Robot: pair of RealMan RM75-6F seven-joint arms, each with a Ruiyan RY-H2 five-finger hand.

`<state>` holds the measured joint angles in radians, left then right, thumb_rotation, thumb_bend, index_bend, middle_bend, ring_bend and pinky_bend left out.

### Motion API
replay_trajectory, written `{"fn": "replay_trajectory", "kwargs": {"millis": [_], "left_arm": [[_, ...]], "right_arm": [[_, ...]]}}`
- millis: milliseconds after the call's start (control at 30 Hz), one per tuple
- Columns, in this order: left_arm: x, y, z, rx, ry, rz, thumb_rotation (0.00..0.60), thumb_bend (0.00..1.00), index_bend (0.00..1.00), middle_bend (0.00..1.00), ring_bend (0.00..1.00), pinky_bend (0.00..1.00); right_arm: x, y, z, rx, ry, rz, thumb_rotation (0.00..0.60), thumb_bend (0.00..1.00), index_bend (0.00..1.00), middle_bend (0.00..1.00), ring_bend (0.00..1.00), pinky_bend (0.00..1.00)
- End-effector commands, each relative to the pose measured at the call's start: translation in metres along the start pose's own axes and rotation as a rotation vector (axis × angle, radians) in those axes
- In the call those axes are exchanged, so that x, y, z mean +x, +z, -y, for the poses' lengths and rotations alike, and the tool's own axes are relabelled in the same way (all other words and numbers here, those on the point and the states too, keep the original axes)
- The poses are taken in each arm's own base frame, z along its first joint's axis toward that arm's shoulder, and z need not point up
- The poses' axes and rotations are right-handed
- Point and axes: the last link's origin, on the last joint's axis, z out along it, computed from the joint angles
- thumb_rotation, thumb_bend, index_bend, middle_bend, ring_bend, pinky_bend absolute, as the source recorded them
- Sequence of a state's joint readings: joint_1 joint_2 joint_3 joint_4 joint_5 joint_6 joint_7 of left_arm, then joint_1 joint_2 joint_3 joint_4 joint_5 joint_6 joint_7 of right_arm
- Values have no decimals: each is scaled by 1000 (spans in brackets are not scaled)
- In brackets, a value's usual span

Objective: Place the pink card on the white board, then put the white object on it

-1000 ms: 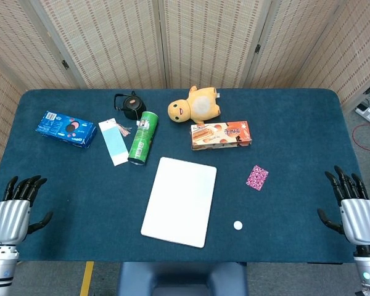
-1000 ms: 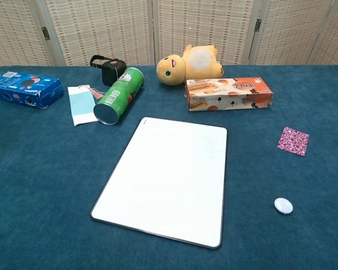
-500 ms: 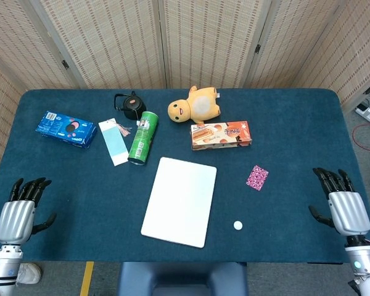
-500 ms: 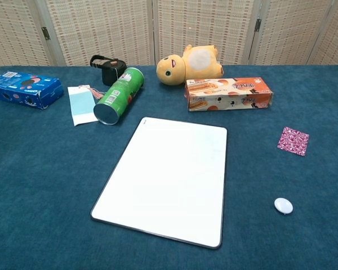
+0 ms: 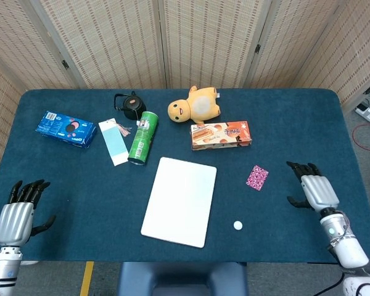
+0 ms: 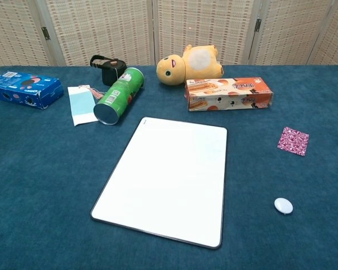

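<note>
Since the earlier frames, we are seeing our right hand (image 5: 312,188) travelling inward from the table's right edge toward the pink card (image 5: 257,177), while our left hand (image 5: 15,213) is staying almost where it was at the near left edge.

In the head view, our right hand is hovering over the blue cloth just right of the pink card, not touching it, fingers spread and grasping nothing. Our left hand is likewise released, fingers apart, holding nothing. The pink card is lying flat on the table (image 5: 296,111), to the right of the white board (image 5: 180,200) and apart from it. The small white object (image 5: 237,226) is sitting near the board's lower right corner, off it. The board is bare.

In the chest view, neither hand is showing. The pink card (image 6: 293,140) is lying well right of the white board (image 6: 169,180), and the white object (image 6: 283,206) is resting nearer to us, also off the board.

We are judging that the first step, reaching for the card, is under way. Next, we are needing to lower the right hand onto the thin flat card, pinch an edge and carry it left onto the board.
</note>
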<state>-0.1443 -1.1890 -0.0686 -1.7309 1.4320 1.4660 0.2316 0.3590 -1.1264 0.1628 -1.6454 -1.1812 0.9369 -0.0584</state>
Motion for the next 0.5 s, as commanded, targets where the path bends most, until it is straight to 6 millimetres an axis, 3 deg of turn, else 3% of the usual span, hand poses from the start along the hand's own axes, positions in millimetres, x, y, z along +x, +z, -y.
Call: {"fn": "replay_trajectory", "kwargs": {"millis": [33,233,500], "left_arm": [[0,-1,1,2,1,2,600,294,184,169,173,0],[-1,-2,1,5,1,5,600,295,184,169,173,0],[-4,-2,1,4,-3,15,600,295,184,169,173,0]], "right_arm": [[-2,28,10,-3,70,83,558,321,63,163,87,3],[-6,50,18,-10,67,142,456,321,63,175,62,3],[-15,75,27,-28,71,210,440,322,61,218,58,3]]}}
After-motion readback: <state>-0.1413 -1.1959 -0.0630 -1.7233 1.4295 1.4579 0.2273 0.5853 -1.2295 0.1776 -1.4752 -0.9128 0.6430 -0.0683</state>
